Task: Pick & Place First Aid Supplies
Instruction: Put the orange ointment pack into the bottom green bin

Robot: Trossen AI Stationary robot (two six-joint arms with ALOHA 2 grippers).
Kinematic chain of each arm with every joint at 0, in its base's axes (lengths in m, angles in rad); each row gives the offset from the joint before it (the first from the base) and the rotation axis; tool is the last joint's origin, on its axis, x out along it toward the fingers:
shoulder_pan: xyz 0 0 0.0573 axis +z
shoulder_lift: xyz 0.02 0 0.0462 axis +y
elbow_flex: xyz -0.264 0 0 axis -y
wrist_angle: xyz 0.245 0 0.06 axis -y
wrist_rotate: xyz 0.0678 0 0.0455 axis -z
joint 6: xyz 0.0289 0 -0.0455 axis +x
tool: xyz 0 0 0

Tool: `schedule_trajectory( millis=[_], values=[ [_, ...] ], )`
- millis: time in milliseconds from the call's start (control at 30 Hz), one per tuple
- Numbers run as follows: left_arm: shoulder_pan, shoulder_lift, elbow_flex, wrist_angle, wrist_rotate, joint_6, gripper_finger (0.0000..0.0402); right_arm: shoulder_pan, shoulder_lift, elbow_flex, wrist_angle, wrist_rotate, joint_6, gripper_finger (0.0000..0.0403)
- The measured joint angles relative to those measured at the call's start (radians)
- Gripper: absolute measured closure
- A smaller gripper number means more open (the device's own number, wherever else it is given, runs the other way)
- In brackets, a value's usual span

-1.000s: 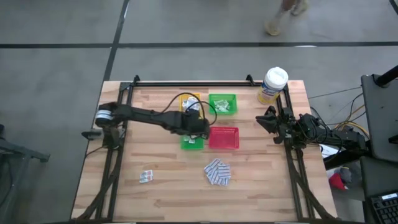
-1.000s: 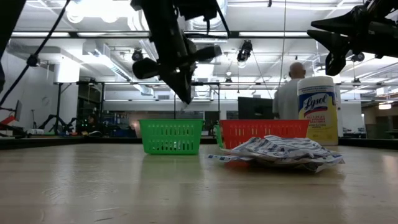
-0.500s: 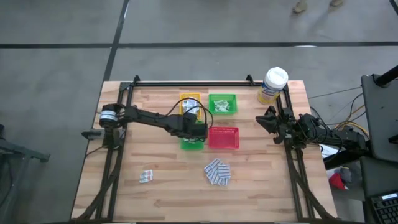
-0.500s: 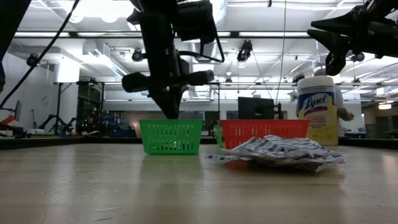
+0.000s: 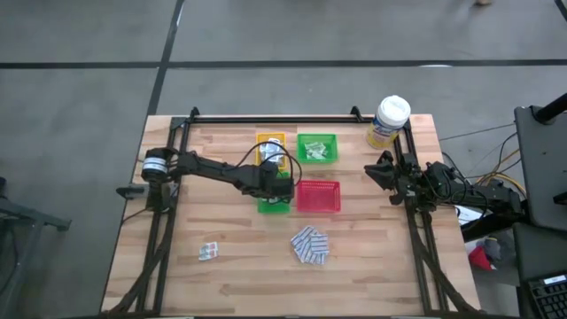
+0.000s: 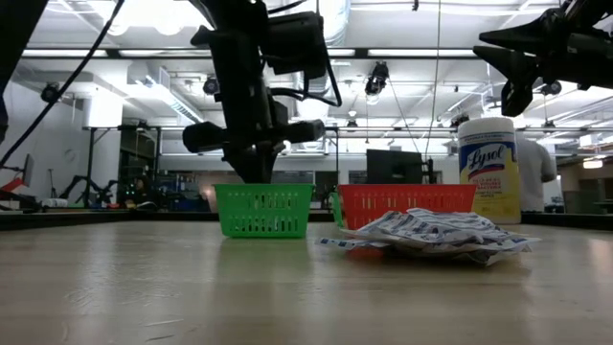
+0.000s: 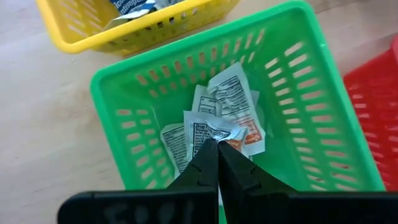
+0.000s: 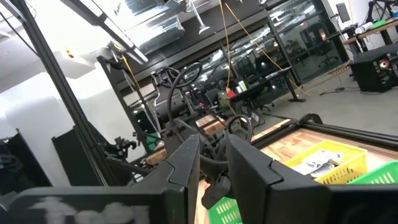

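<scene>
Your left end effector (image 7: 217, 146) hangs over the near green tray (image 7: 311, 118), fingers pressed together and pinching the crumpled top edge of a white sachet (image 7: 208, 134). That sachet sits right at the fingertips, above a few more white sachets (image 7: 233, 102) lying flat on the tray floor. In the view from above, the left end effector (image 5: 282, 184) is at the middle of the desk (image 5: 221, 275), over this same green tray (image 5: 274, 206).

Just beside that tray is a red tray (image 5: 319, 196). Behind them stand a yellow tray (image 5: 268, 142) holding packets and a second green tray (image 5: 317, 147) with pale packets inside.

More supplies lie well apart from the left end effector: a loose heap of blue-and-white packets (image 5: 310, 245) on the desk in front of the red tray, and a small pair of packets (image 5: 209, 252) toward the front left.

Your right end effector (image 5: 374, 170) waits at the desk's right edge, near a yellow canister (image 5: 388, 121) with a white lid. Its fingers (image 8: 186, 162) stand slightly apart, with nothing between them.
</scene>
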Motion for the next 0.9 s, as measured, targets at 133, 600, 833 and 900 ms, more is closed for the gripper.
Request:
schedule_trajectory(
  millis=[133,600,833,900],
  values=[
    [0.0,-0.001,0.0,0.01,0.0,0.007,0.0401,0.0,0.0,0.0,0.0,0.0,0.0,0.0332],
    [0.0,-0.004,0.0,0.017,0.002,0.067,0.0306,0.0,0.0,0.0,0.0,0.0,0.0,0.0323],
    [0.005,-0.115,0.04,-0.012,0.051,0.262,0.0281,0.0,0.0,0.0,0.0,0.0,0.0,0.0325],
    [0.003,-0.16,0.046,-0.011,0.051,0.282,0.0281,0.0,0.0,0.0,0.0,0.0,0.0,0.0329]
  ],
)
